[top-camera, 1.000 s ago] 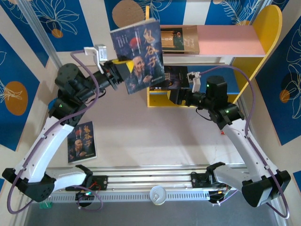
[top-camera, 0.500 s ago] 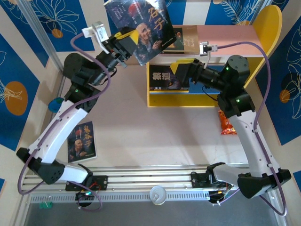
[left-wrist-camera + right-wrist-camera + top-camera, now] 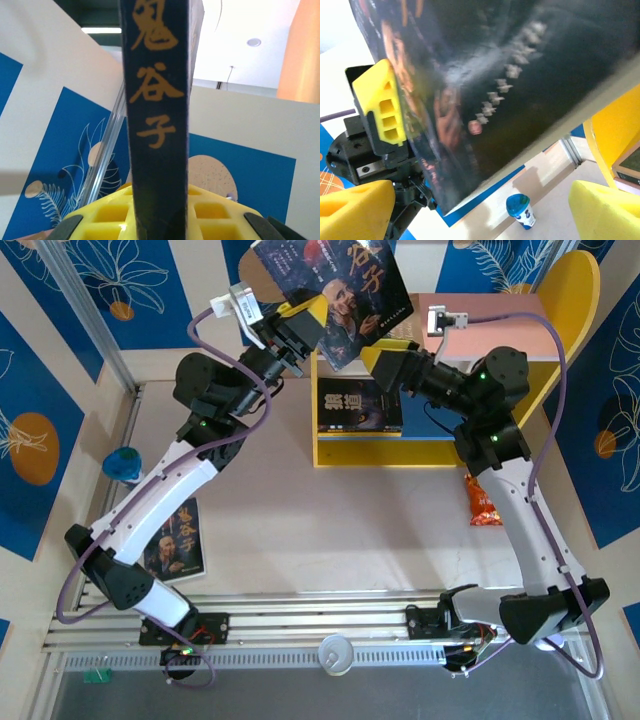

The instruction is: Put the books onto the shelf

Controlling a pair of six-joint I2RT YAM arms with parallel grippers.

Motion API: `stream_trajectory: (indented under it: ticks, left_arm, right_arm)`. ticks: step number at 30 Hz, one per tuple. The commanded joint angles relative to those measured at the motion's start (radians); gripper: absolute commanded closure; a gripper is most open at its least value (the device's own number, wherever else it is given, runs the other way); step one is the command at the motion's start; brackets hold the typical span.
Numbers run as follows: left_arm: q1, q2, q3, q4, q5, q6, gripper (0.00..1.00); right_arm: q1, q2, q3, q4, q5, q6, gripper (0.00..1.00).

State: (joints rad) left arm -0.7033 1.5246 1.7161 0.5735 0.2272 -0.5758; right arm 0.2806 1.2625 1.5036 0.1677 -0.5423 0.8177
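Since the earlier frame, your left arm lifted the book (image 3: 345,285) higher and nearer the shelf (image 3: 572,290), and the right gripper (image 3: 378,360) rose from the lower tier.

Top view: the left gripper (image 3: 310,328) was clamped on the book, tilted above the shelf's left end. The right gripper sat just under it. The wolf book (image 3: 360,405) lay on the lower board. A second copy (image 3: 175,540) lay on the table (image 3: 330,520).

Left wrist: fingers (image 3: 100,220) pinched the spine.

Right wrist: fingers (image 3: 355,207) stood wide apart, holding nothing, with the cover just ahead.
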Motion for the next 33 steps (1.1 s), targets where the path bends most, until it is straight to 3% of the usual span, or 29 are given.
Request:
stream_trajectory:
  ticks: [1,15,22,25,30,33]
  left_arm:
    - [-0.013,-0.014,0.031,0.17,-0.036,-0.04,1.0]
    - [-0.017,0.012,-0.004,0.258,-0.052,-0.132,1.0]
    - [-0.016,0.043,-0.01,0.305,-0.059,-0.181,1.0]
    - [-0.016,0.055,-0.005,0.31,-0.061,-0.194,1.0]
    - [-0.017,0.07,-0.008,0.316,-0.066,-0.206,1.0]
    - [-0.017,0.076,-0.009,0.314,-0.065,-0.208,1.0]
  right_arm:
    - [-0.005,0.01,0.035,0.094,0.009,0.045,0.1]
    - [0.0,0.068,0.024,0.332,0.021,0.171,0.15]
    - [0.006,0.087,0.021,0.389,0.019,0.189,0.24]
    - [0.007,0.091,0.019,0.409,0.018,0.195,0.36]
    - [0.008,0.09,0.015,0.421,0.018,0.2,0.67]
    - [0.006,0.082,0.011,0.424,0.016,0.195,0.79]
